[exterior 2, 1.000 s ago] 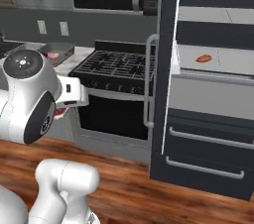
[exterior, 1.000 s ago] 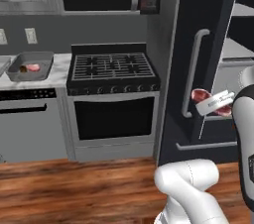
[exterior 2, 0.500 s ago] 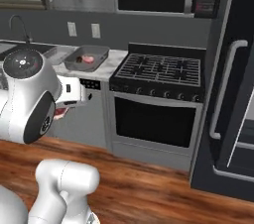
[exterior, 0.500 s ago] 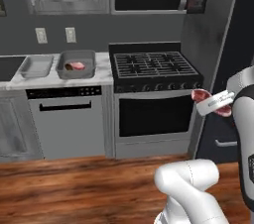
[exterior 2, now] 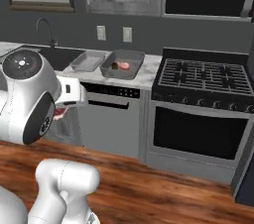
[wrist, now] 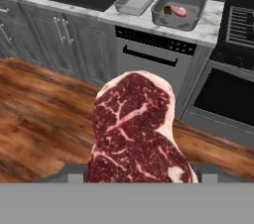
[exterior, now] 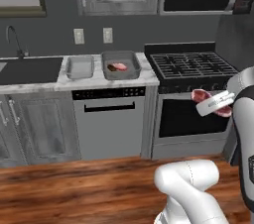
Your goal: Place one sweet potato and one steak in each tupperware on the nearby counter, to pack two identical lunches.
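My gripper [exterior: 213, 103] is shut on a flat red marbled steak [exterior: 200, 95], held in the air in front of the stove. In the hand view this steak [wrist: 134, 129] stands close up and hides the fingertips. On the white marble counter [exterior: 49, 85] sit two grey tupperware trays side by side. The right tupperware [exterior: 121, 76] holds a second steak [wrist: 179, 11] and a dark brown sweet potato [wrist: 167, 10]. Nothing lies in the left tupperware [wrist: 134, 2]. Both trays lie well ahead of the gripper, to its left.
A black sink [exterior: 27, 69] with a faucet [exterior: 14, 39] lies left of the trays. A dishwasher [exterior: 111, 119] sits under the counter and a black gas stove [exterior: 191, 64] stands to the right. Wooden floor [exterior: 74, 188] lies in front.
The whole picture has slid right as the base moved: the fridge has left the views, and the sink and both trays have come in. The steak stays in the gripper.
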